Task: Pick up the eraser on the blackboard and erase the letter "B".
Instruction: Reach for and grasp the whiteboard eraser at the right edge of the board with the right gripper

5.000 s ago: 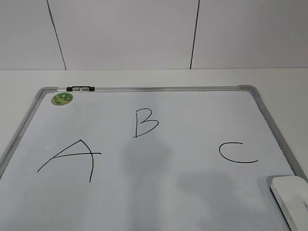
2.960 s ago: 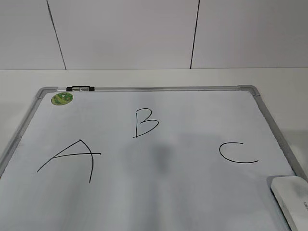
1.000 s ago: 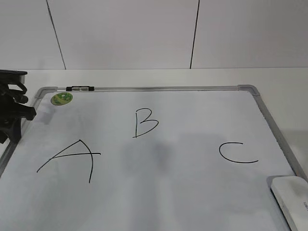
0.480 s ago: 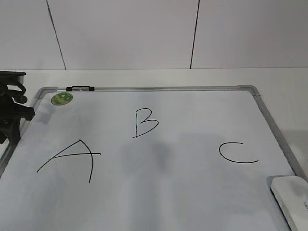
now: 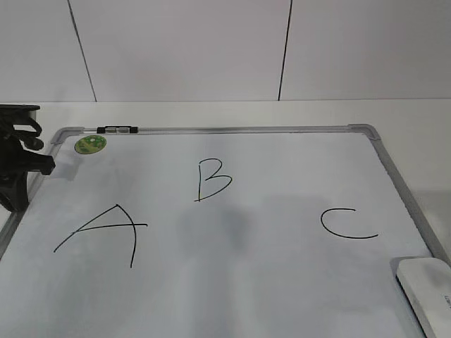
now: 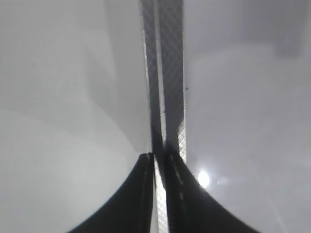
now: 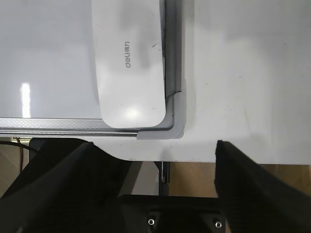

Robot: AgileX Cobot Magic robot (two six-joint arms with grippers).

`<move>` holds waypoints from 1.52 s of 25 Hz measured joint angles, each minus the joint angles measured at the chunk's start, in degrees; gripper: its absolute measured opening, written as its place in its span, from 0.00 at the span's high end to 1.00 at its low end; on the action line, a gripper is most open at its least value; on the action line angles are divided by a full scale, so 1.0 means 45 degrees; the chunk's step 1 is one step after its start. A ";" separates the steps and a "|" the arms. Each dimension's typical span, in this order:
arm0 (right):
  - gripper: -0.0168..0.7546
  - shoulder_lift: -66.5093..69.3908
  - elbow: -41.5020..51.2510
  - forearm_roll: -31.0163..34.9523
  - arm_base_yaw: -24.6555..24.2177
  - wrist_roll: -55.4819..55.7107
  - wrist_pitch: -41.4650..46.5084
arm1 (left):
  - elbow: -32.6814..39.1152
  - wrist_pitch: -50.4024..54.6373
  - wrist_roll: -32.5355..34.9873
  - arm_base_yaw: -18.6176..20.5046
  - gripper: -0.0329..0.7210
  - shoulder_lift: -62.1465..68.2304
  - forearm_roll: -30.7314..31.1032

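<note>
Eraser (image 7: pixel 130 63) lying flat in blackboard (image 5: pixel 282 282) corner, untouched; looks light, rigid, slick plastic, best pinched across long sides. Right gripper (image 7: pixel 153 145) spread wide; left gripper (image 6: pixel 158 160) nearly closed over frame

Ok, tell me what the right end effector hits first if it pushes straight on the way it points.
Probably the eraser, lying in the blackboard corner ahead of the open right end effector; depth is unclear, so the grey corner piece might come first.
</note>
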 joint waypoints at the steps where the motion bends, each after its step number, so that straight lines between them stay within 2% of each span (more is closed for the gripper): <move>1: 0.22 0.0000 0.0000 0.0000 0.0000 0.0000 0.0000 | 0.0000 0.0000 -0.0025 0.0000 0.90 0.0000 0.0000; 6: 0.22 0.0053 0.0000 0.0056 0.0000 0.0485 0.0000 | 0.0000 0.0027 -0.0078 0.0000 0.90 0.0000 0.0000; 14: 0.13 0.1774 0.0000 0.0576 0.0000 0.1065 0.0000 | 0.0000 0.0051 -0.0078 0.0000 0.90 0.0000 0.0000; 23: 0.13 0.4741 -0.0027 0.1478 0.0072 -0.0267 -0.0548 | 0.0000 0.0070 -0.0078 0.0000 0.90 0.0000 0.0000; 35: 0.13 0.7333 -0.1179 0.1193 0.0072 -0.1303 -0.1925 | 0.0000 0.0099 -0.0078 0.0000 0.90 0.0000 0.0000; 38: 0.12 0.7857 -0.1393 0.1149 0.0361 -0.1453 -0.2057 | 0.0000 0.0099 -0.0078 0.0000 0.90 0.0000 0.0000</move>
